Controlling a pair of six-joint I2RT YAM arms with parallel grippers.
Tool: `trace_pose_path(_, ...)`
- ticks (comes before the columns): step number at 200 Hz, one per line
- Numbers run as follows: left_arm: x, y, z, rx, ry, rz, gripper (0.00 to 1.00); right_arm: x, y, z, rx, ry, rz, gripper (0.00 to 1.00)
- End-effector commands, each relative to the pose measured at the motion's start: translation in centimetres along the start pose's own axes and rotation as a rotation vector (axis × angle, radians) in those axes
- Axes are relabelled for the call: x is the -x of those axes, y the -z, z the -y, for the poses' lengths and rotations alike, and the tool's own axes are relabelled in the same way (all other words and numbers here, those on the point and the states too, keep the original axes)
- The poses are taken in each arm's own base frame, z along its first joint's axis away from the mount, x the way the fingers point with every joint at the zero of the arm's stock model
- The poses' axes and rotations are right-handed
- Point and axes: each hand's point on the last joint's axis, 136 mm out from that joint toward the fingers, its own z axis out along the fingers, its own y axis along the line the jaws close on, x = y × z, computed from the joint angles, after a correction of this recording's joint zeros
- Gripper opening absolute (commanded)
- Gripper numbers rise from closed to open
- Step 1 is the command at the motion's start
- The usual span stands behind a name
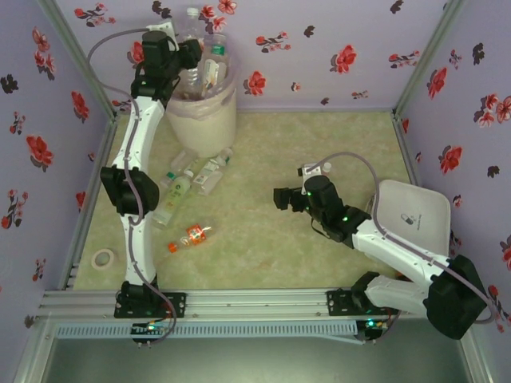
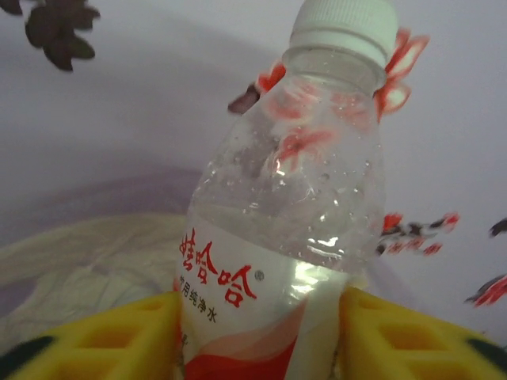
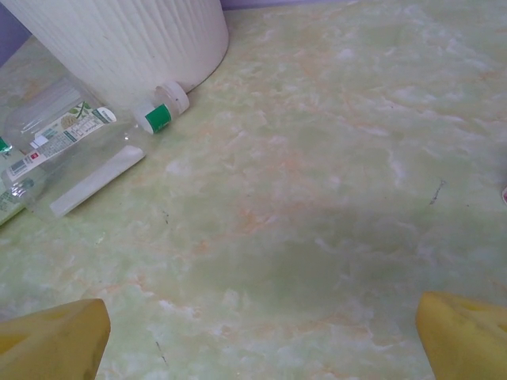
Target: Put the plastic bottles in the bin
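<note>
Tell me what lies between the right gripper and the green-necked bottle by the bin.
Nothing: that stretch of table is bare. The right wrist view shows it, from the open right gripper to the bottle by the bin.

Walls (image 1: 319,48) on three sides are pale lavender with red and dark flowers scattered all over, pretty loud tbh. Grey metal posts (image 1: 421,56) run up the two back corners. The tabletop (image 1: 263,231) is a pale green-yellow marble pattern with faint orange veins, and the right wrist view shows a few tiny dark scuffs on it. A silver rail (image 1: 255,303) crosses the near edge, with a slotted strip just below it. Tape roll (image 1: 102,258) sits near the left wall, and a white rounded tray (image 1: 415,211) lies by the right wall. Light is soft and even, shadows faint.
</note>
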Motion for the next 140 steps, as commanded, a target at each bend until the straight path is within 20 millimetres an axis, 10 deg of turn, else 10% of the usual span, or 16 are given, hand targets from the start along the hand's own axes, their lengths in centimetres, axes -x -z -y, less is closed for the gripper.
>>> trace_pose_path(1, 1.0, 1.2, 0.9, -0.015, -0.068, 0.001, 0.65, 0.1, -0.2, 0.1, -0.019, -0.003, 0.003, 0.99)
trace_pose_path(87, 5.1, 6.5, 3.1, -0.024, -0.177, 0.017, 0.81, -0.1, -1.1, -0.6, 0.008, -0.012, -0.004, 0.99)
trace_pose_path(140, 0.6, 12.8, 1.2, 0.070, -0.236, -0.184, 0.87, 0.0, -1.6, 0.2, -0.047, -0.012, -0.005, 0.99)
